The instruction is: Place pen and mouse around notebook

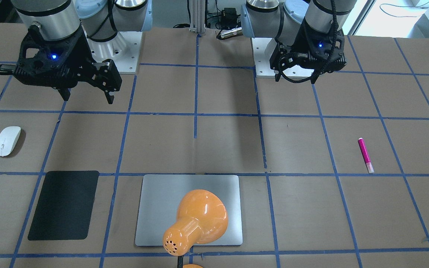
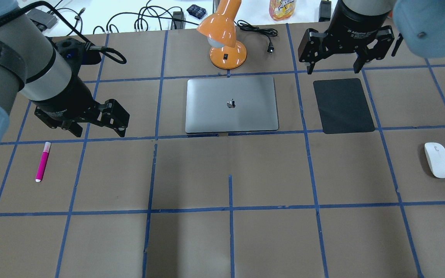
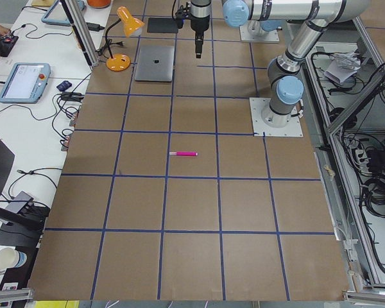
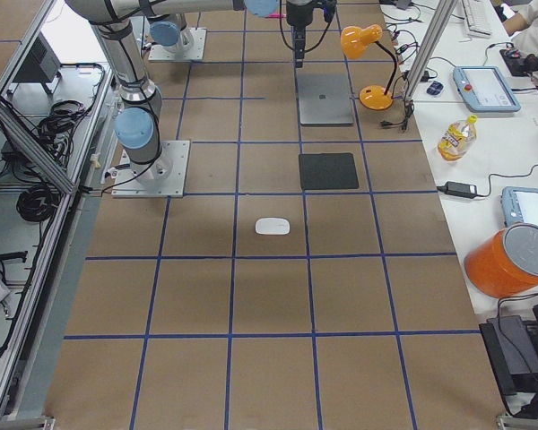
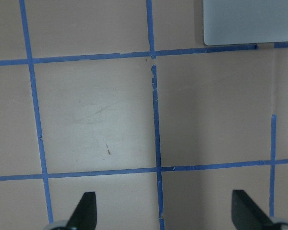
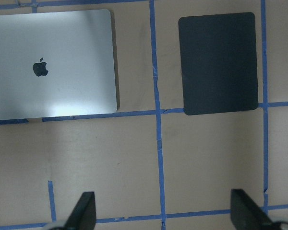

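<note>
The silver-grey notebook [image 2: 214,112] lies closed and flat at the table's far middle; one of its corners shows in the left wrist view [image 5: 249,21]. A magenta pen [image 2: 43,161] rests alone on the brown table, a little nearer than my left gripper [image 2: 99,134], which hangs open and empty above the table. The white mouse [image 2: 437,159] sits by itself near the right edge. My right gripper [image 2: 333,70] hovers open and empty over bare table, nearer than a black mat, well away from the mouse. In the front view the mouse [image 1: 7,140] is left and the pen [image 1: 365,155] right.
A matte black mat [image 2: 343,105] lies right of the notebook. An orange desk lamp [image 2: 226,38] stands just beyond the notebook, its head leaning over it [image 1: 196,219]. Cables and a bottle [image 2: 282,8] line the far edge. Blue tape marks a grid on the table.
</note>
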Controlling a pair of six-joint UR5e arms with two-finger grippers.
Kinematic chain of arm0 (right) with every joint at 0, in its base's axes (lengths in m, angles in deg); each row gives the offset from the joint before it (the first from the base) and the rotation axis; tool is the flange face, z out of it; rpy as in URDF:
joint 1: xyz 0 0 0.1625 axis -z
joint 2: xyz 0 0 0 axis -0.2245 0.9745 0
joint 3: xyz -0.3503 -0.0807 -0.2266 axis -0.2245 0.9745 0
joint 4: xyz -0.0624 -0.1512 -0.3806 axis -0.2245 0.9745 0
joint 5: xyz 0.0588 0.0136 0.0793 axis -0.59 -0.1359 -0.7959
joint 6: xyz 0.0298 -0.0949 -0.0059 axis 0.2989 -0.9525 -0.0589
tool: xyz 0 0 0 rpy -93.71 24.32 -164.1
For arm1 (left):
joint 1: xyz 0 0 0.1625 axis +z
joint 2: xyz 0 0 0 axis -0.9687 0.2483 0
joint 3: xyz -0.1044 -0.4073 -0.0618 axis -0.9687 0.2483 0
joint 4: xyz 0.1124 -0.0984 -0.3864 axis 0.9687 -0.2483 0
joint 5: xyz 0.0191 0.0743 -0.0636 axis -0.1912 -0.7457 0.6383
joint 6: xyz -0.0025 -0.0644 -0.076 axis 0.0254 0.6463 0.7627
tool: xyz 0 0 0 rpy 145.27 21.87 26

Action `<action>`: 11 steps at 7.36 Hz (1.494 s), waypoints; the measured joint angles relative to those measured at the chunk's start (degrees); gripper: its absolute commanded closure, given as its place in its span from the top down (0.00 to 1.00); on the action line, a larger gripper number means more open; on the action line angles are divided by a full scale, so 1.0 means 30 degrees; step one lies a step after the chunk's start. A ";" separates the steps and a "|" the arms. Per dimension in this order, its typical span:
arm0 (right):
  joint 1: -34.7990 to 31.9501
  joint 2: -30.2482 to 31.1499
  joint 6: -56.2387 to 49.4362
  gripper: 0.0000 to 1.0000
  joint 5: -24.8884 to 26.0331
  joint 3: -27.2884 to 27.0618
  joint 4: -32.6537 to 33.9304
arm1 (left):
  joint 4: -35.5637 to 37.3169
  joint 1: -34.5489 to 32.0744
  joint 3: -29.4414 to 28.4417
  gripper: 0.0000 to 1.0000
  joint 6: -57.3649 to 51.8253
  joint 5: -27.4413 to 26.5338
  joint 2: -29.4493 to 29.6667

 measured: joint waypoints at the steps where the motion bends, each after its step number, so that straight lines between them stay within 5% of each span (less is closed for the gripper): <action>1: -0.0002 -0.0006 -0.0004 1.00 0.0009 0.0001 -0.0025 | 0.0023 0.0020 0.0007 1.00 -0.0002 0.0000 0.0006; 7: 0.0384 -0.0035 -0.0281 1.00 0.0037 0.0001 0.0111 | 0.0080 0.0139 0.0022 1.00 -0.0196 -0.0027 -0.0028; 11: 0.4340 -0.0065 -0.3797 1.00 -0.0052 0.0013 -0.0137 | 0.0400 0.0348 0.0060 1.00 -0.0437 -0.0012 0.0168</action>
